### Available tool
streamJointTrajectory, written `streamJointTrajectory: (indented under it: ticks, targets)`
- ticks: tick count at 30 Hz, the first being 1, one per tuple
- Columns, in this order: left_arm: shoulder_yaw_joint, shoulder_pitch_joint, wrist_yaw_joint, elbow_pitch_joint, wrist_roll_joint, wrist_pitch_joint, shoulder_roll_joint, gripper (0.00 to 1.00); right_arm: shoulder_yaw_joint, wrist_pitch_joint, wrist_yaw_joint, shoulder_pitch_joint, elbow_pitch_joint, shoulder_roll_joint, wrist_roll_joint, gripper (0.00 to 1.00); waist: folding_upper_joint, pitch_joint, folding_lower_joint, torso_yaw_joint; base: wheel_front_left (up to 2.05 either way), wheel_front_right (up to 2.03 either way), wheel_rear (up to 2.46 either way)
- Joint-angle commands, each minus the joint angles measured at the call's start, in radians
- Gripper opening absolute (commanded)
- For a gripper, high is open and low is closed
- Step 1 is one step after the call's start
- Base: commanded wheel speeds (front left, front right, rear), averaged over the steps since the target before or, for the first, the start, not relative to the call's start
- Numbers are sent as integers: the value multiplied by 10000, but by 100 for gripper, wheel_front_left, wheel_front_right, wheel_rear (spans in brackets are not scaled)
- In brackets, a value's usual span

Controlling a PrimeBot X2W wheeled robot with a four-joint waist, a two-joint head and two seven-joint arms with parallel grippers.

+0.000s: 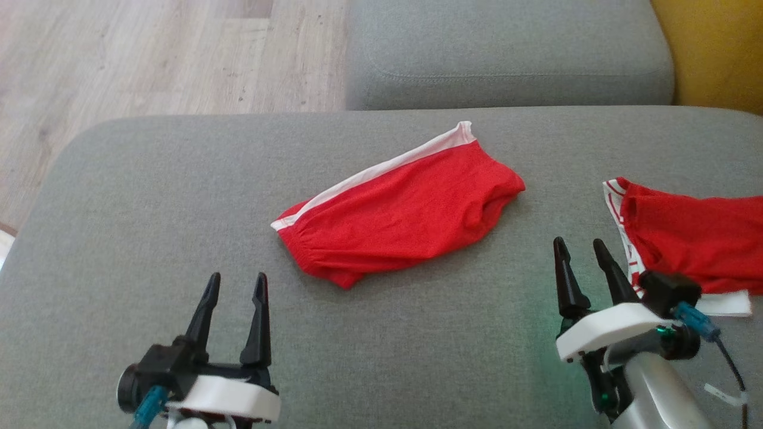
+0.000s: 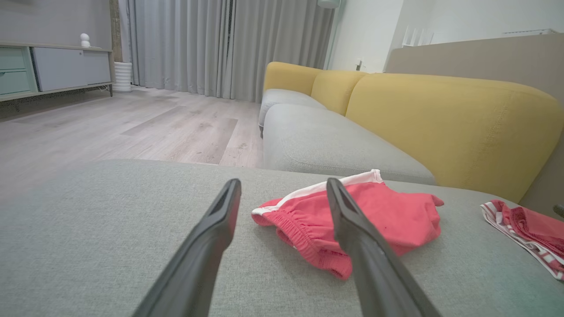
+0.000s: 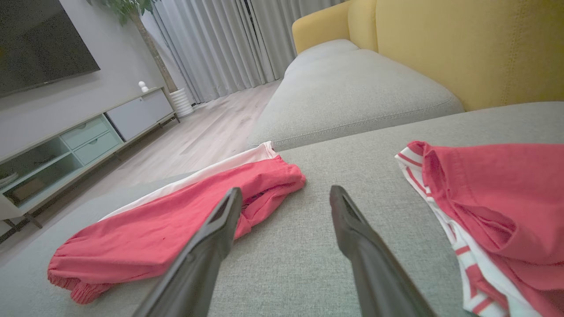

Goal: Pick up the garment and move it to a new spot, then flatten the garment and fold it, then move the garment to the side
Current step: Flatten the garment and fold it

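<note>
Left claw: nearest to me, low over the grey cushion, its two dark fingers spread wide with nothing between them.
Right claw: just as wide and empty, hovering just beside the white-trimmed edge of a second red garment.
Garment: the red shorts with a white side stripe lie mid-cushion, beyond both claws and touching neither. They are doubled over and rumpled, not flat.
Risk, wrong cloth: the right claw sits closer to the second red garment than to the shorts, so a careless reach could snag that instead.
Risk, thin pinch: the shorts are layered, and a shallow bite may lift only the top layer and leave them bunched.
Risk, edge: the cushion's left side drops to the wooden floor, so a move that way could slide the shorts off.
Left wrist view adds: the gathered elastic end faces this claw, a thick ridge that looks flat from above.
Right wrist view adds: a dark opening at the shorts' near end, and red-and-white striped trim on the second garment.
Head view adds: both claws and both cloths together, so the gaps between them can be judged.
</note>
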Motion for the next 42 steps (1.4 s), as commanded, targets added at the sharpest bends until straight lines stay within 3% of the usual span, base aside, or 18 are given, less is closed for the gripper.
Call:
streamJointTrajectory:
  ticks: [1,6,11,16,21,27,42]
  targets:
    - [517,-432,-111,-326,185,-94,-25,100,66,120,67,-330,-533,106,-189,100,-1,91,1,74,0,0,0]
    - [820,-666,-565,-317,589,-95,-330,100,-593,966,67,-546,-1032,197,-299,100,-1,594,1,422,0,0,0]
    - [877,-1177,-1033,-128,892,-95,-678,100,-1157,2037,67,-1545,-699,210,1144,100,-1,1414,1,1045,0,0,0]
    - [932,-1611,-1414,159,1096,-95,-1006,100,-1904,2739,67,-3001,891,212,2787,100,-1,2044,1,1757,0,0,0]
    - [979,-1822,-1621,435,1415,-95,-1170,100,-2634,2971,67,-4431,3375,212,3341,100,-1,2317,1,2349,0,0,0]
    - [1181,-1806,-1755,485,1538,-95,-1362,100,-3672,2454,67,-5841,6410,207,2794,100,-1,2331,1,2842,0,0,0]
    - [1227,-1919,-1950,403,1577,-95,-1560,100,-5529,3038,67,-6198,6931,3,471,100,-1,2760,1,3324,0,0,0]
